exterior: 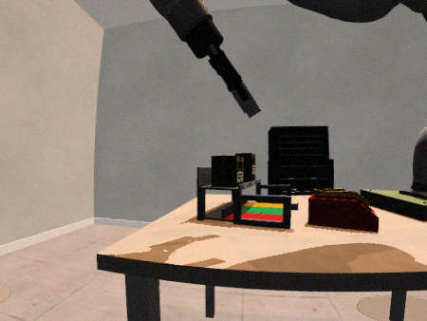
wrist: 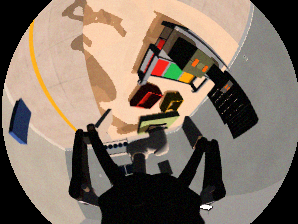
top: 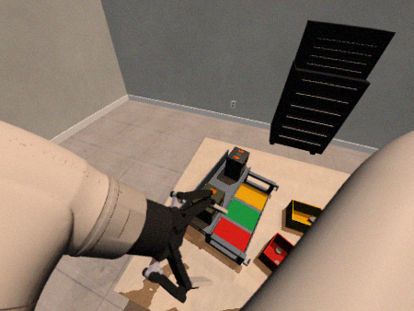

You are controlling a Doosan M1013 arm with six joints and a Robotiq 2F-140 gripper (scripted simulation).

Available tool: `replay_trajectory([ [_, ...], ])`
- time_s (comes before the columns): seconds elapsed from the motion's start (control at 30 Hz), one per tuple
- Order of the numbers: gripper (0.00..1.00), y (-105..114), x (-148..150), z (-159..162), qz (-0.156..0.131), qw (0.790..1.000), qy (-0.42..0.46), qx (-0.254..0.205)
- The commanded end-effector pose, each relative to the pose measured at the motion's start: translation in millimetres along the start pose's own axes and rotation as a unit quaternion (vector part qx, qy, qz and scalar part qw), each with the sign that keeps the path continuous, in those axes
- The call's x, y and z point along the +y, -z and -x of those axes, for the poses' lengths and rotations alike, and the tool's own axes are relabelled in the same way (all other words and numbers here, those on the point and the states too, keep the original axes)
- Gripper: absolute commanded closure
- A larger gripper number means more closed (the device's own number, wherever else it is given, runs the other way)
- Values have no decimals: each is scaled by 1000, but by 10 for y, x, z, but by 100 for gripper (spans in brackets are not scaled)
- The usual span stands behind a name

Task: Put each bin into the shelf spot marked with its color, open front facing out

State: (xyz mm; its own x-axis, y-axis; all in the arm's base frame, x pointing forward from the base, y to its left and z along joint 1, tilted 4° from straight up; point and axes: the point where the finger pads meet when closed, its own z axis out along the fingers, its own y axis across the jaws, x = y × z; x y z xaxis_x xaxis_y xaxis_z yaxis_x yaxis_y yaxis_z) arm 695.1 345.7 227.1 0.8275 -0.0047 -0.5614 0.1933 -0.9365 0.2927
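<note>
A low grey shelf stands on the table with yellow, green and red marks in a row. It also shows in the exterior view and the wrist view. A red bin and a yellow bin sit on the table to the right of the shelf. The red bin hides most of the yellow one in the exterior view. I see no green bin. My gripper is open and empty, high above the table, to the left of the shelf.
Two dark boxes stand on the shelf's top board. A tall black slatted rack stands behind the table. A green plate carries the arm's base at the right. My arm's links block much of the top view.
</note>
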Motion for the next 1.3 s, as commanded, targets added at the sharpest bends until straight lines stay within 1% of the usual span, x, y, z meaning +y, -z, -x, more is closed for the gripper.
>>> replay_trajectory([
  [0.0,0,132,88,389,17,1000,-6,8],
  [0.1,0,215,155,665,29,999,-11,14],
  [0.17,0,215,155,665,29,999,-11,14],
  [0.23,0,248,226,899,38,999,-18,21],
  [0.37,0,-225,366,860,14,997,-69,39],
  [0.67,0,-1005,539,898,-26,987,-148,62],
  [0.73,0,-1005,539,898,-26,987,-148,62],
  [0.8,0,-1304,591,939,-42,981,-177,69],
  [0.83,0,-1367,600,949,-45,980,-183,70],
  [0.87,0,-1469,655,921,-53,975,-199,82],
  [0.9,0,-1519,741,844,-60,969,-216,102],
  [0.93,0,-1555,805,788,-66,964,-228,117],
  [0.97,0,-1566,825,770,-68,963,-232,121],
  [1.27,0,-1566,825,770,-68,963,-232,121],
])
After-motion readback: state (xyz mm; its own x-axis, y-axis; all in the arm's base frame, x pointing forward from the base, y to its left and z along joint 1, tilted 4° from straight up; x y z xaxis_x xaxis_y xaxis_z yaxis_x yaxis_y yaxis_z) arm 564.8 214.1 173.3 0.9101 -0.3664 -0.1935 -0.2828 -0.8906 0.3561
